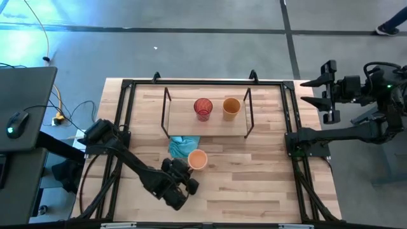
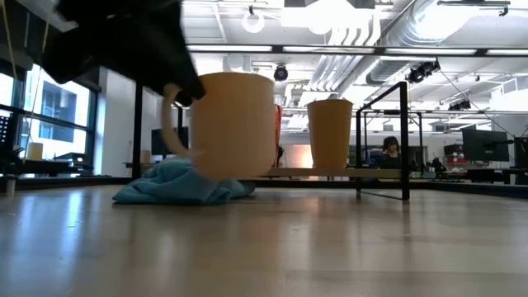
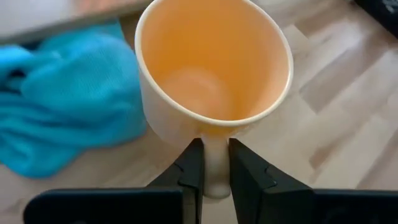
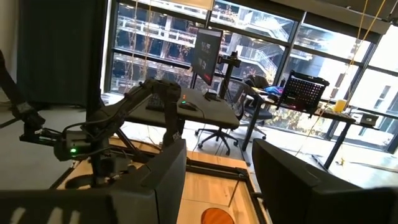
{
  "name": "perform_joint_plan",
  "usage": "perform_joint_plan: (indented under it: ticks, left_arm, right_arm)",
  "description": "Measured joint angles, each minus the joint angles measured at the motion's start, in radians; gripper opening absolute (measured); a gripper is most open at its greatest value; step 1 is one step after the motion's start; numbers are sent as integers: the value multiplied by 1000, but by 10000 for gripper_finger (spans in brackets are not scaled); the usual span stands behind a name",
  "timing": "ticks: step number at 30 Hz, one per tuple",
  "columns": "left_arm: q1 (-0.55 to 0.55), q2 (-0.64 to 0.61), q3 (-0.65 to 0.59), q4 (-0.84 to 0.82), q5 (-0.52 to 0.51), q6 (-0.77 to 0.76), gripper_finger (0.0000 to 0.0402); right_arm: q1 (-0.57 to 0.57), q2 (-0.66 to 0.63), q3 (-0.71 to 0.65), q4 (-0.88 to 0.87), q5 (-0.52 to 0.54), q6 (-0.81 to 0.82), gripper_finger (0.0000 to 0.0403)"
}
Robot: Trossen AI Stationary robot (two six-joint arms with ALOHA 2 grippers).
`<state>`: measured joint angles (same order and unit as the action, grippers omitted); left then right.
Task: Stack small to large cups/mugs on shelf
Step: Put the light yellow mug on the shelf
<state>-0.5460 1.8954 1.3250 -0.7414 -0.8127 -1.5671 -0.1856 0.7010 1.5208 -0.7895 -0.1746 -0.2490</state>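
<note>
A light orange mug [image 1: 198,159] hangs just above the table beside a teal cloth [image 1: 183,146], with my left gripper [image 1: 189,169] shut on its handle. On the wood board of the black wire shelf [image 1: 184,127], farther back, a red patterned cup [image 1: 203,108] and an amber tumbler [image 1: 231,107] stand upright side by side. My right gripper [image 1: 321,95] is open, raised beyond the table's far right corner, touching nothing. My left gripper pinches the mug's handle [image 3: 215,165] between its two fingers [image 3: 191,163]. The fingers slant down at it from the table's near left side. The mug [image 2: 235,124] is lifted clear of the table and roughly upright, mouth up, handle toward the gripper.
The teal cloth [image 2: 183,186] lies crumpled on the table between the mug and the shelf's near left leg. A black frame [image 1: 127,121] runs around the tabletop. The board has bare wood left of the red cup [image 1: 181,114]. A desk with a mouse [image 1: 16,121] stands off the table's left.
</note>
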Motion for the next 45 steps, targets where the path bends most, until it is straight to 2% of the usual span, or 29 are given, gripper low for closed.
perform_joint_plan:
  ticks: [11, 15, 26, 38, 45]
  left_arm:
    - [74, 0, 154, -336, -43, -91, 38]
    - [107, 0, 178, -411, -45, -126, 38]
    - [188, 0, 181, -507, -44, -148, 38]
    - [201, -1, 181, -544, -28, -151, 38]
    - [221, -1, 181, -555, -30, -219, 38]
  right_arm:
    - [0, 0, 0, -42, -1, 5, 177]
    - [0, 0, 0, -44, -9, 5, 177]
    - [0, 0, 0, -56, -50, 16, 177]
    - [0, 0, 0, -97, -67, 31, 177]
    - [0, 0, 0, -98, -93, 32, 177]
